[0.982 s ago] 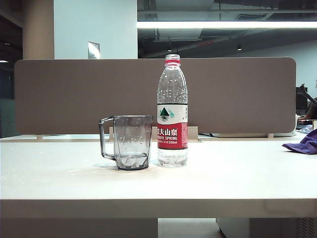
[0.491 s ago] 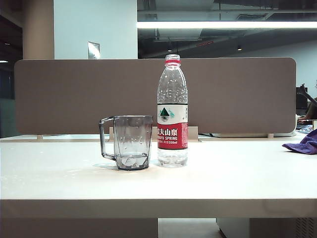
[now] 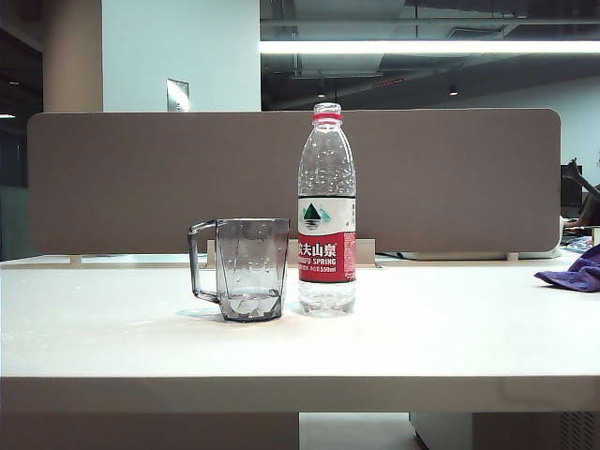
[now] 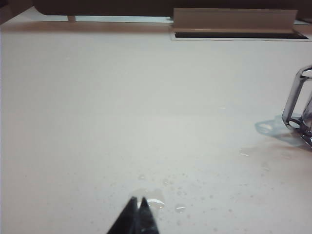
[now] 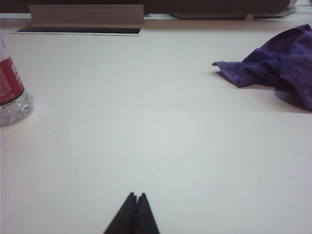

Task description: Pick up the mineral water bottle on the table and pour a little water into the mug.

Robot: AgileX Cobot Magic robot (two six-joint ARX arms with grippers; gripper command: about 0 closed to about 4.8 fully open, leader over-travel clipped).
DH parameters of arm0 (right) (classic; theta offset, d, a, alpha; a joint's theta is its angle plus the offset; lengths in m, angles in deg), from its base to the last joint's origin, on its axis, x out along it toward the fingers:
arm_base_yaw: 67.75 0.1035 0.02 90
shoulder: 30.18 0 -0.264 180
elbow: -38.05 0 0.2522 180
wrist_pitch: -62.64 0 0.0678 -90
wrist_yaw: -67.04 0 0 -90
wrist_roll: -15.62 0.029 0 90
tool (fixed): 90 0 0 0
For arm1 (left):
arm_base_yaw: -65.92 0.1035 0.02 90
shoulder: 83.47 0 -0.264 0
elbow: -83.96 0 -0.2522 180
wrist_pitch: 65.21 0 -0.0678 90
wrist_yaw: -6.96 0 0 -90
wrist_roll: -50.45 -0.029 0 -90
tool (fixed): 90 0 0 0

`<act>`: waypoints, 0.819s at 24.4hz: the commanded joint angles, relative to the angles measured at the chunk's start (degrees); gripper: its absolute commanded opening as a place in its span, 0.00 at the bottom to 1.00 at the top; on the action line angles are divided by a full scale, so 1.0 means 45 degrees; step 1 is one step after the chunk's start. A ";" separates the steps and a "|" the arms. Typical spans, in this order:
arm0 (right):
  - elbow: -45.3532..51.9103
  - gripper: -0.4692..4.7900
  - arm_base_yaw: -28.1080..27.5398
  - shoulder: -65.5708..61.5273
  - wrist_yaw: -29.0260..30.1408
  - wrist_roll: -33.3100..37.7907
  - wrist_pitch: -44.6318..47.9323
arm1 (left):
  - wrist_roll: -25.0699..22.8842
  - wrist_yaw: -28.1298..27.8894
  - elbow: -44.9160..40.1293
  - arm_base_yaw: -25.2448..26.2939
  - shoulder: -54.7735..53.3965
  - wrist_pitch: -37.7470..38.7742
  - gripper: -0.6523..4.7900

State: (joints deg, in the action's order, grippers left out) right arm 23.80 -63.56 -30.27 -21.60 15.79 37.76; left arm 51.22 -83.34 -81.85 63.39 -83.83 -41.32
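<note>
The mineral water bottle (image 3: 326, 211) stands upright near the middle of the off-white worktop (image 3: 450, 328), its cap off and its red neck ring showing. Just beside it, on the left in the exterior view, stands the mug (image 3: 248, 269), upright, its handle turned away from the bottle; the two are close but a narrow gap shows between them. A purple cloth (image 3: 574, 270) lies crumpled at the right edge of the worktop, well apart from both.

Neither arm appears in the exterior view. The left gripper (image 4: 137, 212) hangs low over bare worktop speckled with water droplets (image 4: 155, 200), fingers pressed together on nothing. The right gripper (image 5: 134, 209) sits low over dry worktop, between bottle and cloth, fingers likewise closed and empty
</note>
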 commanded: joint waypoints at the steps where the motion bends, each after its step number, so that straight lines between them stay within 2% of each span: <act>1: 0.0063 0.08 0.0010 0.0019 0.0005 0.0024 0.0136 | 0.0029 -0.0039 0.0019 0.0000 -0.0010 0.0117 0.11; 20: 0.0063 0.08 0.0010 0.0019 0.0005 0.0024 0.0136 | 0.0024 0.0024 0.0019 -0.0005 -0.0010 0.0112 0.11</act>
State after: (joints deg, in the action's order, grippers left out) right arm 23.80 -63.58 -30.27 -21.62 15.79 37.76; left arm 51.37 -83.27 -81.85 63.39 -83.83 -41.32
